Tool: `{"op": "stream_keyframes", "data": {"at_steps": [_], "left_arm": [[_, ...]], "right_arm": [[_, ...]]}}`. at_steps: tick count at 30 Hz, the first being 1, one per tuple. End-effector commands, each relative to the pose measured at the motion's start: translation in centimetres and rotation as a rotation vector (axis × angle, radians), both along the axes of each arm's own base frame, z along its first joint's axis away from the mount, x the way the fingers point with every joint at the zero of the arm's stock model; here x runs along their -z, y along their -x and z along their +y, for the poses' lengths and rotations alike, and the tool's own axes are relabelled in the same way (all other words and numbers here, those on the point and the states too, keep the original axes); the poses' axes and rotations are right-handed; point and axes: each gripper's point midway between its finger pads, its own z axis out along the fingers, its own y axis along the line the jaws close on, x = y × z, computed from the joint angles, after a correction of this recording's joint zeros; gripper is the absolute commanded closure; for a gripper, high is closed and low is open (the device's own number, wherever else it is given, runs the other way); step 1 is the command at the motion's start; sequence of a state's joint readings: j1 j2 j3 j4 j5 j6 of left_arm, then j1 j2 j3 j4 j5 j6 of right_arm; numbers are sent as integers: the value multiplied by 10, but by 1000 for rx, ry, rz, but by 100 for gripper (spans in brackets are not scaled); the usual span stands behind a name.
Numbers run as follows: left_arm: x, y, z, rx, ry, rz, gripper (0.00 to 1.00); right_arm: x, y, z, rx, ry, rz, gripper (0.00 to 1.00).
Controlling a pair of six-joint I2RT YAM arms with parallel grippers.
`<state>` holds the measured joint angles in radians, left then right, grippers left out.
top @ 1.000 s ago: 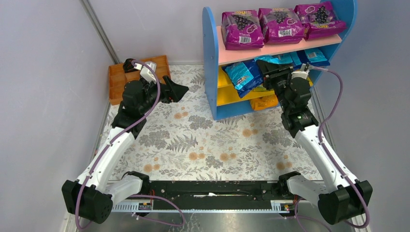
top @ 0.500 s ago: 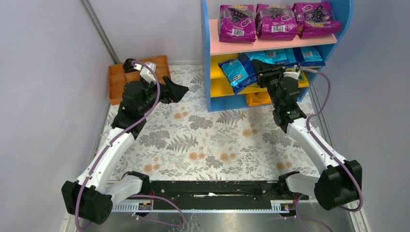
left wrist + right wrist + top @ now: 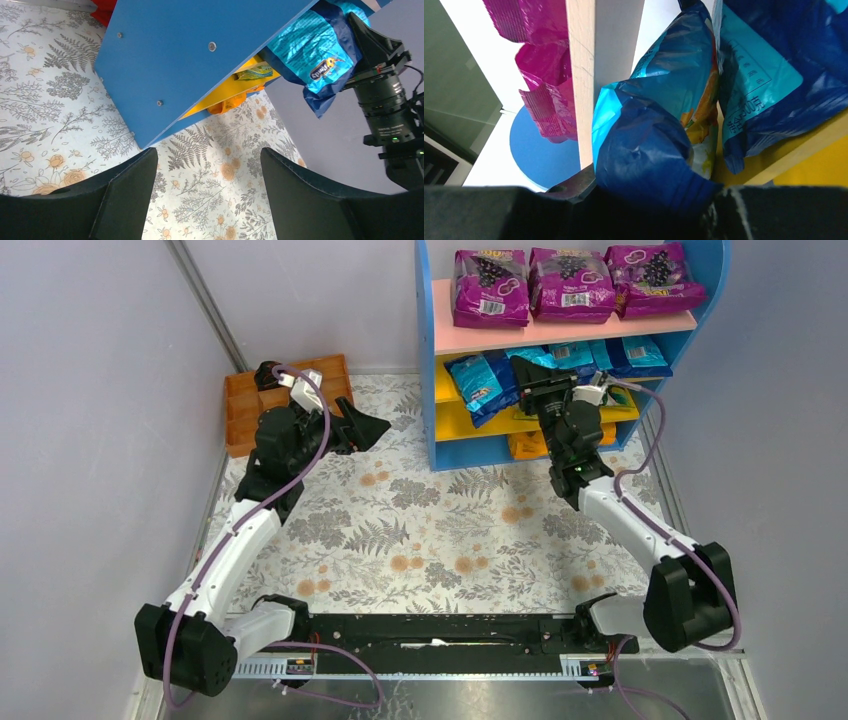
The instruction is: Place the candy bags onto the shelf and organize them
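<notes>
Blue bag (image 3: 649, 150), pinched in the right gripper (image 3: 532, 390) at the shelf's (image 3: 425, 340) middle tier, needs pushing flat onto the yellow board (image 3: 475, 423) before release; left gripper (image 3: 207, 190) idles, fingers (image 3: 125, 200) spread.

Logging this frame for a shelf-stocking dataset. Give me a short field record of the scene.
left end effector: open, empty, above the floral mat
right end effector: shut on a blue candy bag at the middle tier of the shelf
top tier: three purple grape bags
bottom tier: orange bag
</notes>
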<state>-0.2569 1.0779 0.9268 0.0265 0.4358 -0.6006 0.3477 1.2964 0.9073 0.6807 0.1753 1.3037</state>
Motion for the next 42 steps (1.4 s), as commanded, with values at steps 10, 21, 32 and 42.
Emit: {"op": "stream_keyframes", "data": {"at_steps": [10, 21, 32, 42], "left_arm": [[-17, 3, -7, 44, 45, -58, 20], [-17, 6, -11, 62, 53, -56, 20], [-18, 6, -11, 65, 60, -55, 20], [-18, 8, -12, 71, 65, -53, 20]], "right_arm": [[-111, 0, 18, 109, -148, -390, 100], [-91, -33, 14, 223, -134, -348, 100], [-81, -40, 48, 224, -48, -334, 100], [-48, -47, 69, 217, 61, -225, 95]]}}
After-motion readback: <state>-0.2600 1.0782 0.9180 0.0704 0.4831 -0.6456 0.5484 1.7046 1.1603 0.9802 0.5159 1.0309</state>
